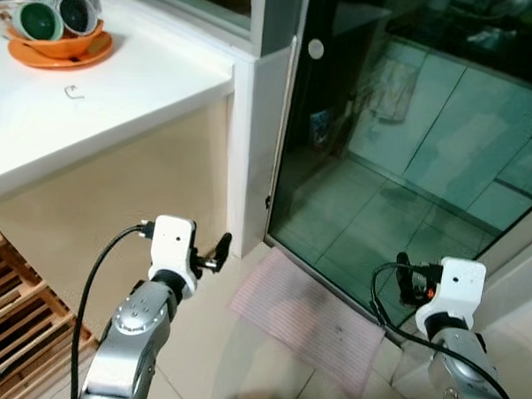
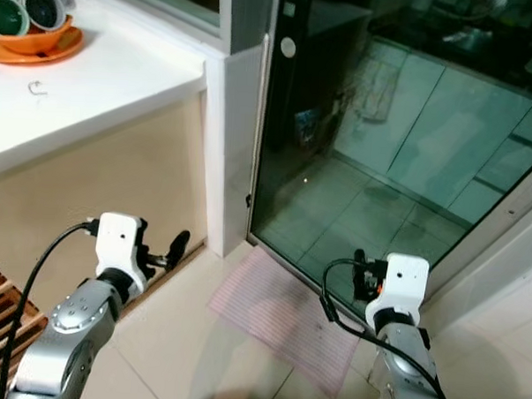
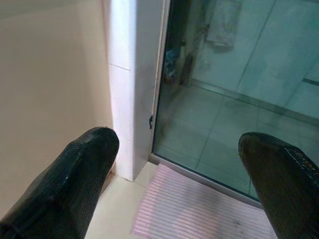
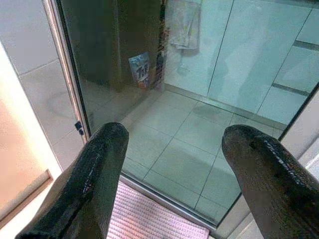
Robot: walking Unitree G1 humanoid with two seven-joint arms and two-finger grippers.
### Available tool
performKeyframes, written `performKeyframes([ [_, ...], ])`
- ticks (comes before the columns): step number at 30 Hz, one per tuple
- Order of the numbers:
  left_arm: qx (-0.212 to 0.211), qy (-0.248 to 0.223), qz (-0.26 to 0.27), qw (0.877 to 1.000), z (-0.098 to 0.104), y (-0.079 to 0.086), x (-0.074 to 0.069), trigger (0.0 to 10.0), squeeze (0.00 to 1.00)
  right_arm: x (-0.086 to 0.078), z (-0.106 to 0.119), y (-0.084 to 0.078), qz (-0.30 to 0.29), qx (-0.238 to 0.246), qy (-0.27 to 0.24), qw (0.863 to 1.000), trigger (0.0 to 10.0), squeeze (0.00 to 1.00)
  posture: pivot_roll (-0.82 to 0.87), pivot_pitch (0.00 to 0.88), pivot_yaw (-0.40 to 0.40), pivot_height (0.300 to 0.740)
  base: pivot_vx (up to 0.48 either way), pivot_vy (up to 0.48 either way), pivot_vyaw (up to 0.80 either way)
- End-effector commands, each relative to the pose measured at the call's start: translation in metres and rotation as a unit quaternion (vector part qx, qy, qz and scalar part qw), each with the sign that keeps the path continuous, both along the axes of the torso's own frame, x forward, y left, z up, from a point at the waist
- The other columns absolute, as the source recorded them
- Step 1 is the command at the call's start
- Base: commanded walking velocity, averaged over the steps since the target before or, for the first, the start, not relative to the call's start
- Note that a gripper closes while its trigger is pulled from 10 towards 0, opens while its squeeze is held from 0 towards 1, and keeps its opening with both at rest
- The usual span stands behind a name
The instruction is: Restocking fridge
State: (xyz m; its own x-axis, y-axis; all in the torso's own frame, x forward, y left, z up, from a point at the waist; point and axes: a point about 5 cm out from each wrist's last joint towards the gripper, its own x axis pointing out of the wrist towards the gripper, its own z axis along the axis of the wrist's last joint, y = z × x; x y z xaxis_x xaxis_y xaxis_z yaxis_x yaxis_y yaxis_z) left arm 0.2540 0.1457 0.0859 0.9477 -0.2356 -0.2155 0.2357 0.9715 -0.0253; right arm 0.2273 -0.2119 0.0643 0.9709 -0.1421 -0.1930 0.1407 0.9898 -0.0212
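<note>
Facing a glass door at 12 o'clock, I see no fridge or stock; left gripper and right gripper jaws wide, empty, so progress is unjudgeable.

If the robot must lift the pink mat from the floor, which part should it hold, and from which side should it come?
Probably the near left corner of the pink mat. It lies flat with its far edge along the glass door, so the near side is free. The open left pincer is closest: come from above and pinch the thin edge.
</note>
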Motion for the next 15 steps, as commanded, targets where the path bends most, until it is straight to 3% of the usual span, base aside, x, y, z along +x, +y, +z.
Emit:
performKeyframes([
  [1,0.000,-0.005,-0.004,1.000,0.0043,-0.0013,0.0011,10.0,0.00,0.0004,0.0037,-0.0029,-0.004,-0.005,-0.002,1.000,10.0,0.00,-0.06,0.000,-0.046,0.740,0.000,0.000,0.00],
  [15,0.000,-0.005,-0.004,1.000,0.0043,-0.0013,0.0011,10.0,0.00,0.0004,0.0037,-0.0029,-0.004,-0.005,-0.002,1.000,10.0,0.00,-0.06,0.000,-0.046,0.740,0.000,0.000,0.00],
])
